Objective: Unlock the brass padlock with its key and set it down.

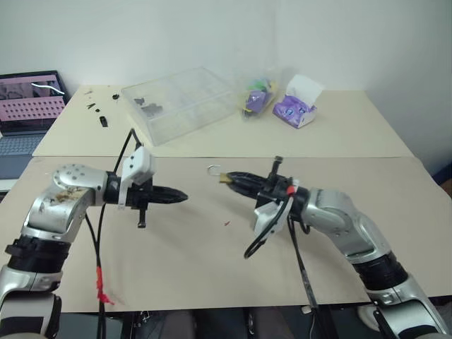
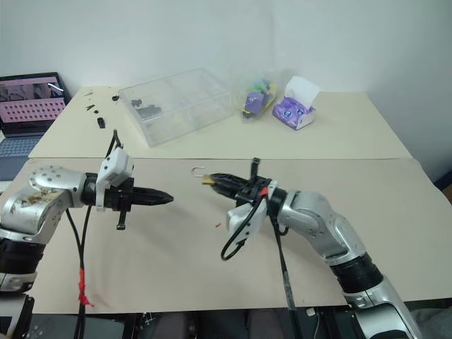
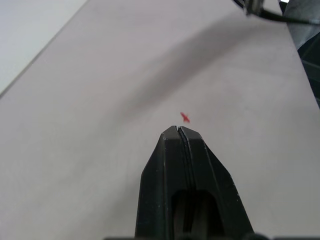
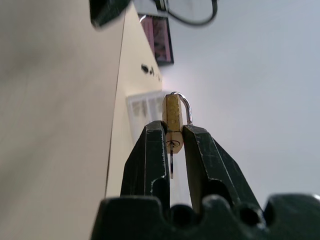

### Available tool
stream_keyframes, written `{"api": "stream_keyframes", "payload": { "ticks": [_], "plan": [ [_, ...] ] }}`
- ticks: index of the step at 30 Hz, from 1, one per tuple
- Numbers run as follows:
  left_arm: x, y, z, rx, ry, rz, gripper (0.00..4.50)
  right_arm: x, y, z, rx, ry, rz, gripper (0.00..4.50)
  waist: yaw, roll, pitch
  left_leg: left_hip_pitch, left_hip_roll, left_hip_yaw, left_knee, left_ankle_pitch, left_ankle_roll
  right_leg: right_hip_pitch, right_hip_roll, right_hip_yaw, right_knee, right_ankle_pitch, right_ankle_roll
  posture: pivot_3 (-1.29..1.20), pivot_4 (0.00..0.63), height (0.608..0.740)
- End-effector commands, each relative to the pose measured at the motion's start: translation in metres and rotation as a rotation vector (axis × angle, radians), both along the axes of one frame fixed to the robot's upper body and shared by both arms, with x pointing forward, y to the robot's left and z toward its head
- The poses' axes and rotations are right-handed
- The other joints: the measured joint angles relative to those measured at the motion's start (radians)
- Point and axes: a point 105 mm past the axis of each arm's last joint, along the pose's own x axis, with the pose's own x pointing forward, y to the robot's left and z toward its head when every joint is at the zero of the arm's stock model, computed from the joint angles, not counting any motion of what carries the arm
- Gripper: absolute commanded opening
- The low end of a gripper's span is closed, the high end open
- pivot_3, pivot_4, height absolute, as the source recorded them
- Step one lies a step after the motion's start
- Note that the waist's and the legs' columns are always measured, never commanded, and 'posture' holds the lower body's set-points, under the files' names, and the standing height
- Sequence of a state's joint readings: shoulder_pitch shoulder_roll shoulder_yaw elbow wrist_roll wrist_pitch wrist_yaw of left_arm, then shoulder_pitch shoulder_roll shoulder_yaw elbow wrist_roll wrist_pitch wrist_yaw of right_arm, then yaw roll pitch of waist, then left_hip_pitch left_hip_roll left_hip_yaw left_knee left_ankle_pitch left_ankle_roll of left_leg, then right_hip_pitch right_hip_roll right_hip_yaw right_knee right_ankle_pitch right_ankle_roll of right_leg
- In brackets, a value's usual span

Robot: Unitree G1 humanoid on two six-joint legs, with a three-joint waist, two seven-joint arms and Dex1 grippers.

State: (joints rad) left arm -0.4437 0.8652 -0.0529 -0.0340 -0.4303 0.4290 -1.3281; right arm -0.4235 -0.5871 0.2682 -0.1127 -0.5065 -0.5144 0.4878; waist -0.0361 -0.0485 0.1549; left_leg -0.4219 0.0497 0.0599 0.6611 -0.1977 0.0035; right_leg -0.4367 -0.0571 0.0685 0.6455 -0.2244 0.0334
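Right now my right gripper [image 4: 173,137] pinches the brass padlock [image 4: 173,116] by the lower end of its body, held in the air above the table, shackle outward and the keyhole face turned back toward my wrist, so the lock stays steady while its working end remains reachable. A thin silvery sliver hangs from the keyhole between my fingers; I take it for the key [image 4: 171,165], seated in the lock, though it is too slim to be sure. The shackle looks lifted on one side in the head views, but I cannot tell whether it is sprung. My left gripper [image 1: 181,197] is pressed fully shut on nothing, hovering level and pointing across at the lock, well apart from it. Below lies the beige table [image 1: 339,134] with a tiny red speck [image 3: 185,118]. Farther back sit a clear plastic box [image 1: 180,102], a bag of bright pieces [image 1: 258,97], a purple tissue pack [image 1: 296,107] and, at the left edge, a laptop [image 1: 28,106] against a white wall.
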Motion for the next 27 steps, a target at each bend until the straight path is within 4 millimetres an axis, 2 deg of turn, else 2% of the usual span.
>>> {"api": "stream_keyframes", "payload": {
  "ticks": [1,3,7,12,16,22,23,24,27],
  "plan": [
    [-0.011,-0.013,0.02,-0.032,-0.093,-0.062,0.02,-0.006,0.002,-0.029,-0.057,0.034,0.024,0.07,0.003,0.0,0.0,0.0,0.0,0.0,0.0,0.0,0.0,0.0,0.0,0.0,0.0,-0.002,-0.004,0.0,0.15,0.74],
    [-0.012,-0.017,0.022,-0.039,-0.097,-0.071,0.02,-0.012,0.005,-0.05,-0.103,0.087,0.056,0.07,0.001,0.0,0.0,0.0,0.0,0.0,0.0,0.0,0.0,0.0,0.0,0.0,0.0,-0.003,-0.003,0.0,0.15,0.74],
    [-0.012,-0.02,0.027,-0.04,-0.112,-0.081,0.02,-0.019,0.01,-0.074,-0.186,0.186,0.113,0.07,-0.006,0.0,0.0,0.001,0.0,0.0,0.0,0.0,0.0,0.0,0.0,0.0,0.001,-0.004,-0.001,0.0,0.15,0.74],
    [-0.022,-0.026,0.027,-0.027,-0.094,-0.135,0.02,-0.019,0.017,-0.082,-0.208,0.278,0.148,0.07,-0.01,0.0,0.0,0.002,0.0,0.0,0.0,0.0,0.0,0.0,0.001,0.001,0.001,-0.004,0.0,0.0,0.15,0.74],
    [-0.035,-0.02,0.011,0.061,-0.082,-0.186,0.02,-0.016,0.015,-0.093,-0.241,0.365,0.142,0.07,-0.012,0.0,0.0,0.002,0.001,0.0,0.0,0.0,0.0,0.001,0.001,0.001,0.001,-0.003,0.0,0.0,0.15,0.74],
    [-0.036,-0.019,0.012,0.056,-0.089,-0.178,0.02,-0.021,0.015,-0.098,-0.232,0.508,0.147,0.07,-0.007,0.0,0.0,0.005,0.001,0.0,0.0,0.0,0.0,0.004,0.001,0.0,0.002,-0.005,-0.001,0.0,0.15,0.74],
    [-0.036,-0.02,0.011,0.055,-0.09,-0.177,0.0,-0.022,0.015,-0.098,-0.228,0.529,0.148,1.09,-0.007,0.0,0.0,0.008,0.001,0.0,0.0,0.0,0.0,0.006,0.001,0.0,0.001,-0.006,0.0,0.0,0.15,0.74],
    [-0.035,-0.02,0.011,0.054,-0.092,-0.175,0.0,-0.022,0.014,-0.098,-0.227,0.55,0.145,1.29,-0.007,-0.001,0.0,0.01,0.001,0.0,0.0,0.0,0.0,0.009,0.001,0.0,0.001,-0.007,0.001,0.0,0.15,0.74],
    [-0.035,-0.021,0.009,0.057,-0.101,-0.175,0.0,-0.025,0.012,-0.096,-0.212,0.595,0.136,2.31,-0.006,0.0,0.0,0.014,0.001,0.0,0.0,0.0,0.0,0.012,0.001,0.0,0.001,-0.007,0.001,0.0,0.15,0.74]
  ]
}}
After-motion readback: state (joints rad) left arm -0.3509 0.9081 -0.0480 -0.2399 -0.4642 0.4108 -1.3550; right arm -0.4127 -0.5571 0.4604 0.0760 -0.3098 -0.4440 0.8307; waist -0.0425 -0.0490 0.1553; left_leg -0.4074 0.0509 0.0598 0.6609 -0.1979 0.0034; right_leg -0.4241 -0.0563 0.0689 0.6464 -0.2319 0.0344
